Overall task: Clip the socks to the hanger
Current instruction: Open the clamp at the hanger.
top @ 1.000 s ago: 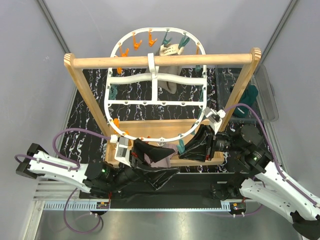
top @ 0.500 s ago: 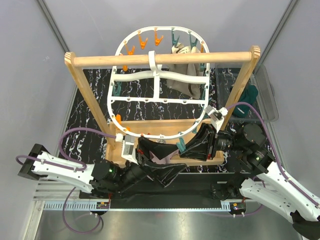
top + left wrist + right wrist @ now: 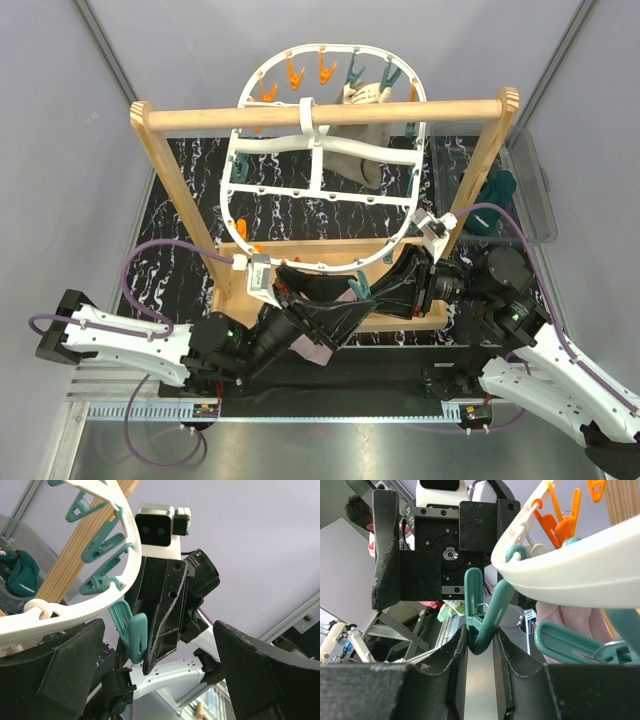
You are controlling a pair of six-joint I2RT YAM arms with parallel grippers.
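Note:
The white oval hanger (image 3: 320, 195) hangs tilted from the wooden rail; its near rim (image 3: 75, 607) (image 3: 580, 565) carries orange and teal clothespins. My right gripper (image 3: 388, 290) (image 3: 480, 642) is shut on the handles of a teal clothespin (image 3: 479, 615) (image 3: 132, 635) (image 3: 358, 290) at that rim. My left gripper (image 3: 322, 300) (image 3: 157, 630) stands wide open just left of it, with nothing between its fingers (image 3: 65, 665). A mauve-pink sock (image 3: 312, 353) (image 3: 570, 622) shows beneath the left gripper, mostly hidden; I cannot tell whether a clip holds it. A dark teal sock (image 3: 495, 195) (image 3: 22, 575) lies in the bin.
The wooden stand (image 3: 320, 115) spans the mat, its posts on both sides of the hanger. A grey-beige cloth (image 3: 358, 150) with a white label hangs from the hanger's far side. A clear bin (image 3: 535, 195) sits at the right edge.
The left gripper stayed wide open and moved forward under the rim. The pink sock is no longer between its fingers. The hanger swung right and away. The right gripper kept its clothespin.

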